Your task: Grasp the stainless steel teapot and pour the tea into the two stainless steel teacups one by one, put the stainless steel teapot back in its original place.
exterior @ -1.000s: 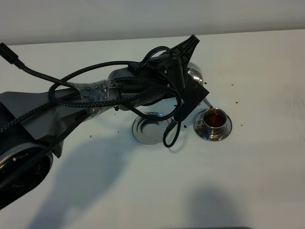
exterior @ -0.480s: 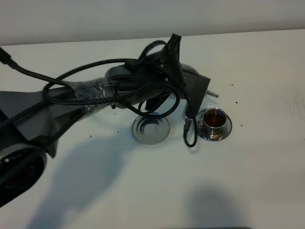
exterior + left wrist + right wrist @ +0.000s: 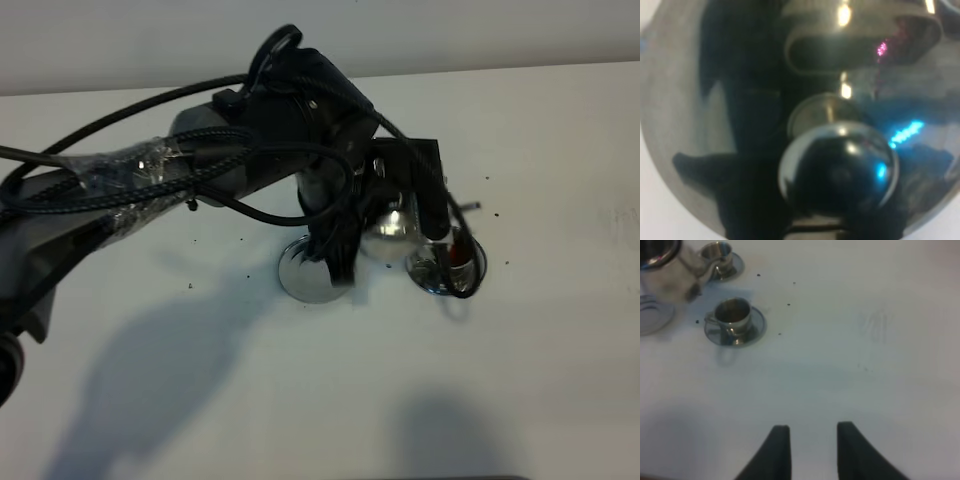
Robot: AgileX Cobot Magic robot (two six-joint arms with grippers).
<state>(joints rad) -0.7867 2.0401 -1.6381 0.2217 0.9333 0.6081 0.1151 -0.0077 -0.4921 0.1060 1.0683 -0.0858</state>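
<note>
The stainless steel teapot [image 3: 388, 228] hangs upright above the table, between the empty round saucer [image 3: 305, 275] and a teacup of red tea [image 3: 458, 255] on its saucer. My left gripper [image 3: 395, 195] is shut on the teapot; its fingers are hidden. The left wrist view is filled by the teapot's lid, with its knob [image 3: 837, 170] and handle [image 3: 860, 35]. The right wrist view shows both teacups [image 3: 732, 315] [image 3: 720, 252] on saucers, and the blurred teapot [image 3: 670, 262]. My right gripper [image 3: 810, 440] is open and empty, well away from them.
The left arm and its black cables [image 3: 200, 175] reach across the white table [image 3: 520, 380] and hide the second cup in the exterior view. Small dark specks [image 3: 497, 213] lie around the cups. The table's far edge meets a pale wall.
The left arm has swung and turned its wrist. The teapot has come back from its tilt over the cup and moved toward the empty saucer. The pouring stream has stopped.
</note>
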